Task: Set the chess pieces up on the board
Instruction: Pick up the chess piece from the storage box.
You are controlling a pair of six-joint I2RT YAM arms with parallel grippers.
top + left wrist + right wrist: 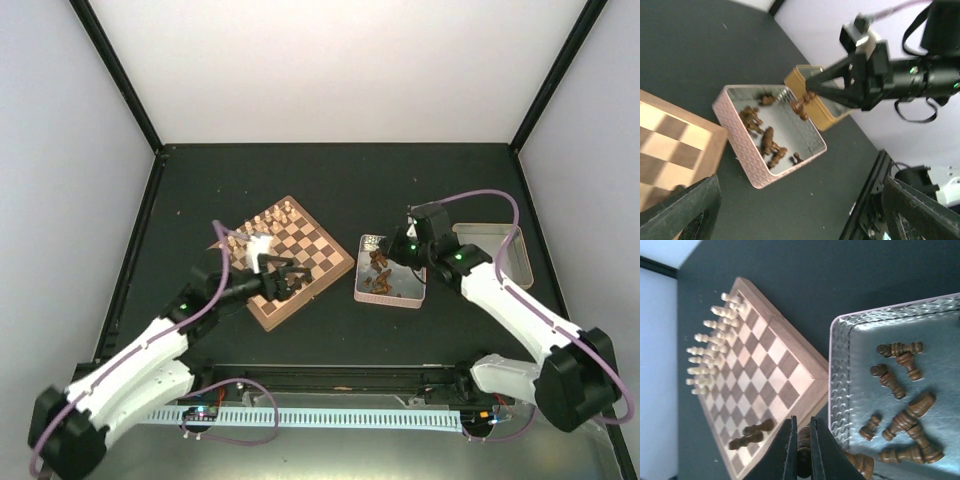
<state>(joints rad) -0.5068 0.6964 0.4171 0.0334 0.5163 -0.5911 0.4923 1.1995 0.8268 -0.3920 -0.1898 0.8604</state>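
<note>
Two chess pieces (757, 428) lie on the board (767, 357), most sit in the tin (837, 390); right fingers (788, 450) grasp one, left fingers (685, 210) wide open

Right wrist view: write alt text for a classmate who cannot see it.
The right gripper pinches a dark chess piece beside a silvery tin of fallen dark pieces; left, a chessboard holds lined-up cream pieces.

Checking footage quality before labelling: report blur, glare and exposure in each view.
Top external: back wall washed out white, chess pieces in the tin barely resolved. Left wrist: own fingers blurred at the bottom edge, board corner soft. Right wrist: crisp, with sheen on the tin's floor.
</note>
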